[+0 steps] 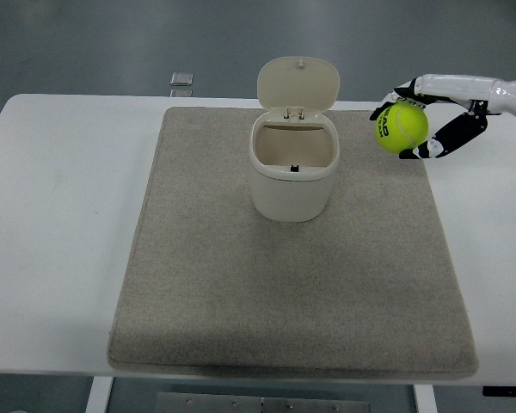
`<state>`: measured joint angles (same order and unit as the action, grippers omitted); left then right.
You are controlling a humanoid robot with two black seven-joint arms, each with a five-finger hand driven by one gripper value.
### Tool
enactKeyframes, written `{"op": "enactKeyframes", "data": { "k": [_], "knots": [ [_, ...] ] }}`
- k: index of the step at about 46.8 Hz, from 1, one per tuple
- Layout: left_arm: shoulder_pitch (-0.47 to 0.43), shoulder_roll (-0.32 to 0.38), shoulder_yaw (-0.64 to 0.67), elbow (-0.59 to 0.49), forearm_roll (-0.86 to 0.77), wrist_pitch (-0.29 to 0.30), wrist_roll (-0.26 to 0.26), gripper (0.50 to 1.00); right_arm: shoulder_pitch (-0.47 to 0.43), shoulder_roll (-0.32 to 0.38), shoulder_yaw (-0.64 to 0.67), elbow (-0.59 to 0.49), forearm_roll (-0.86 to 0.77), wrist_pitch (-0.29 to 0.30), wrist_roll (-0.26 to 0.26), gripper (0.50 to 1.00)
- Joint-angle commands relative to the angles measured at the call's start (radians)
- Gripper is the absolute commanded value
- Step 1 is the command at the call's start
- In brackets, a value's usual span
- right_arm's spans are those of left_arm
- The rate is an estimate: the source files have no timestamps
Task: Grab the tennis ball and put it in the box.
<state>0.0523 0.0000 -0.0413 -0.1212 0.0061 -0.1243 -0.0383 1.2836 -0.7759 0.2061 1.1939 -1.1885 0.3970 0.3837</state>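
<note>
1. step in hand: carrying. right hand, entering from 3 o'clock, has its fingers curled around the tennis ball, which looks lifted above the mat's far right corner.
2. box: cream bin at the mat's centre-far part, hinged lid tipped up at 12 o'clock, mouth open; at 9 o'clock of the ball, well apart.
3. next move, as judged: carry the ball toward 9 o'clock until over the mouth, then release.
4. obstruction: the raised lid, possibly; approach from the side clears it.
5. other items: grey mat on white table; small grey object beyond the far edge.
6. left hand: not visible.
</note>
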Motion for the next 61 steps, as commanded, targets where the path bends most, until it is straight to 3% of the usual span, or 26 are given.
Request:
{"op": "enactKeyframes", "data": {
  "k": [1, 11, 25, 32, 41, 47, 59, 61],
  "knots": [
    [0.0, 0.0, 0.0, 0.0, 0.0, 0.0, 0.0, 0.996, 0.022, 0.012, -0.001, 0.01, 0.027, 0.028, 0.0, 0.5],
    [0.0, 0.0, 0.0, 0.0, 0.0, 0.0, 0.0, 0.996, 0.052, 0.09, -0.002, 0.024, 0.032, 0.051, -0.005, 0.5],
    [0.0, 0.0, 0.0, 0.0, 0.0, 0.0, 0.0, 0.996, 0.08, 0.199, -0.013, 0.006, 0.078, 0.034, -0.043, 0.5],
    [0.0, 0.0, 0.0, 0.0, 0.0, 0.0, 0.0, 0.996, 0.076, 0.231, -0.016, 0.0, 0.079, 0.0, -0.077, 0.5],
    [0.0, 0.0, 0.0, 0.0, -0.002, 0.0, 0.0, 0.996, 0.068, 0.254, -0.017, -0.03, 0.079, -0.012, -0.077, 0.5],
    [0.0, 0.0, 0.0, 0.0, 0.0, 0.0, 0.0, 0.996, 0.065, 0.262, -0.02, -0.036, 0.078, -0.029, -0.077, 0.551],
    [0.0, 0.0, 0.0, 0.0, 0.0, 0.0, 0.0, 0.996, 0.051, 0.285, -0.062, -0.069, 0.075, -0.067, -0.077, 0.721],
    [0.0, 0.0, 0.0, 0.0, 0.0, 0.0, 0.0, 0.996, 0.049, 0.293, -0.062, -0.073, 0.073, -0.072, -0.075, 0.725]
  ]
}}
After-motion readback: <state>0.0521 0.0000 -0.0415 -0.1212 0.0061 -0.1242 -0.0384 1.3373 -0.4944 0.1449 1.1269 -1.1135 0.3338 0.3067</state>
